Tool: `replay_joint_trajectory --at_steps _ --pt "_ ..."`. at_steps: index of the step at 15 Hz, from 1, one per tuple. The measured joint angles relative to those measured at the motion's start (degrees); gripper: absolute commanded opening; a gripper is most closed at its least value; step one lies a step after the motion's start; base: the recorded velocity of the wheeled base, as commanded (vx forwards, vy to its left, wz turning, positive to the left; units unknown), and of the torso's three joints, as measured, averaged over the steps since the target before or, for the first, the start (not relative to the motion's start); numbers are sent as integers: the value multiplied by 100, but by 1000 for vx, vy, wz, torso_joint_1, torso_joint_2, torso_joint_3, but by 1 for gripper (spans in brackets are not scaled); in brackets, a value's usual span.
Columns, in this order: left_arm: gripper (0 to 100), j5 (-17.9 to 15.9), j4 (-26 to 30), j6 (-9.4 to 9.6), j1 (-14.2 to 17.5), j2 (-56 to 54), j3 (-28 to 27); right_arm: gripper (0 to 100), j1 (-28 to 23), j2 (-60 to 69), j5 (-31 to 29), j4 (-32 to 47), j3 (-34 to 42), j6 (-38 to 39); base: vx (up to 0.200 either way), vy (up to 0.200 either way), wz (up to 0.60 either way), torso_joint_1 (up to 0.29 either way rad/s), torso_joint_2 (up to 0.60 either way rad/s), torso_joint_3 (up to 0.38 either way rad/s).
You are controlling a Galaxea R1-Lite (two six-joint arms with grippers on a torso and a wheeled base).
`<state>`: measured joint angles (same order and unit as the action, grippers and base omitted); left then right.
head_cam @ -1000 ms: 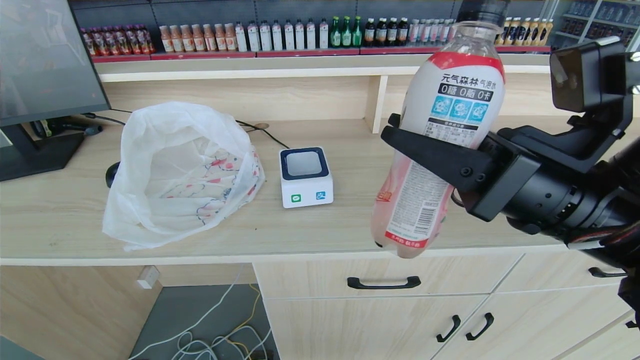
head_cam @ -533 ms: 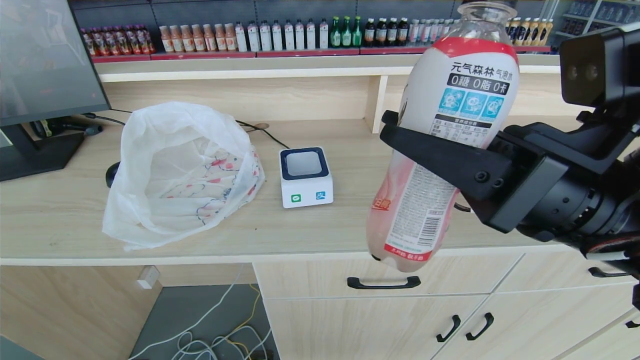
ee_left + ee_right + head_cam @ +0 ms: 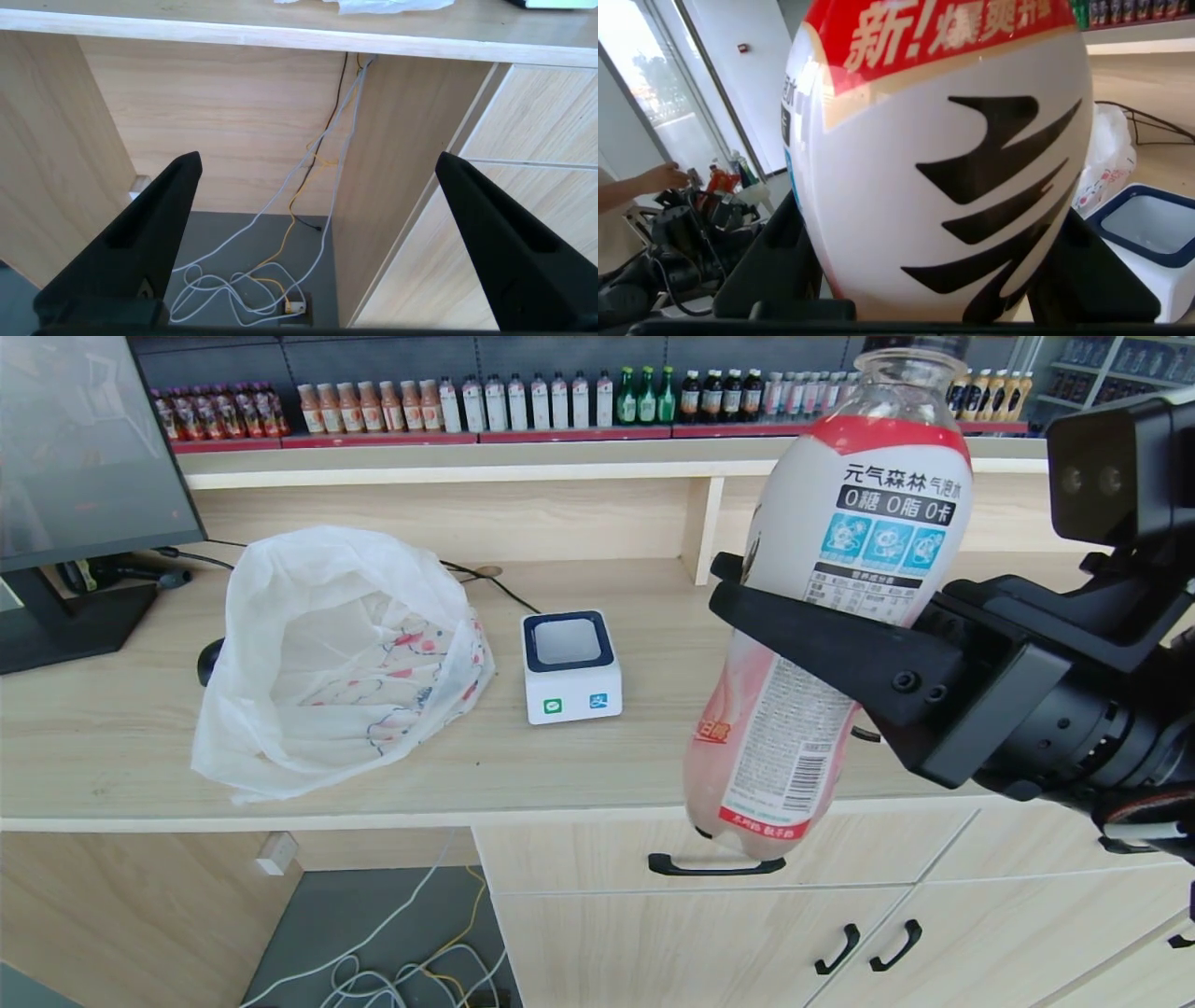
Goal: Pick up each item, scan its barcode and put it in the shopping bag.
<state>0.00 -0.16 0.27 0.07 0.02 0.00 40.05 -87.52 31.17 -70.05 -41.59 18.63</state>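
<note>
Right gripper [image 3: 794, 616] clenched on bottle [image 3: 854, 513] — bottle sunk slightly, drifted right, barcode [image 3: 810, 775] not facing scanner [image 3: 571, 665] yet; scan pending. Left gripper [image 3: 318, 233] spread, empty — below counter [image 3: 280, 37].

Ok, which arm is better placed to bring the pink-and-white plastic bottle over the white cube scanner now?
Right. The right hand clamps the bottle in the air, just right of the scanner. The left hand hangs open and empty below the edge of the wooden counter.
</note>
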Motion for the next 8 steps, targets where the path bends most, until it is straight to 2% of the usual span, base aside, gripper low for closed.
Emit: replay_joint_trajectory --at_steps 8 --pt "100 0 0 -2 2 0 0 0 0 213 -41 -40 540 -54 0 0 0 0 0 0"
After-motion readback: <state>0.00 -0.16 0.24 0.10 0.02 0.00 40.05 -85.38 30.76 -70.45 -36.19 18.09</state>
